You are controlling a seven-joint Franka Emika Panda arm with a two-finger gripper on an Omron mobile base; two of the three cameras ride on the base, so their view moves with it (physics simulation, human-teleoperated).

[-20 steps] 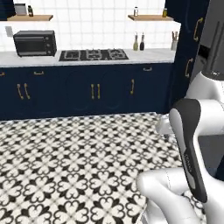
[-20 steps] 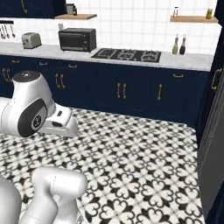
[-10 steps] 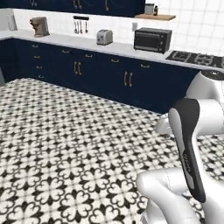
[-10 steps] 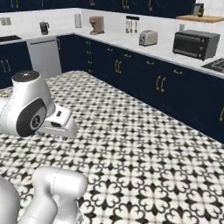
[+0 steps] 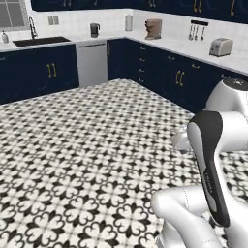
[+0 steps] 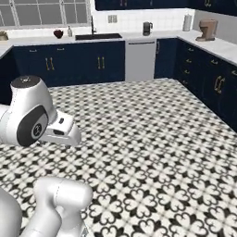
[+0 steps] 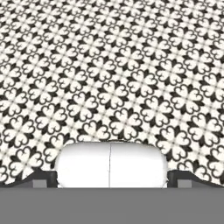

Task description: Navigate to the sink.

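- While the robot stands on a black-and-white patterned floor (image 5: 97, 160), the sink (image 5: 41, 41) lies at the far left of the left base view, a dark basin set into the pale counter (image 5: 72, 38) under a window (image 5: 12, 13).
- Rising behind the basin is a thin dark faucet (image 5: 32, 27); in the right base view the same sink (image 6: 98, 36) sits near the top, left of centre.
- Fixed into the counter, the sink reads as heavy, rigid and immovable, a landmark to drive up to and not something to grasp, so no hold is called for.
- Just right of it, a pale dishwasher front (image 5: 92, 63) breaks the run of navy cabinets (image 5: 38, 72), with a kettle (image 5: 94, 29) on the counter above.
- Farther right, a paper roll (image 5: 129, 22), a coffee machine (image 5: 153, 28) and a toaster (image 5: 221, 47) line the side counter.
- Judging by the open floor between, the base is well apart from the sink, and the drive looks unfinished.
- At the bottom corners of the hand view, dark shapes over the floor tiles are too little to show how far the gripper is open; nothing appears in it.
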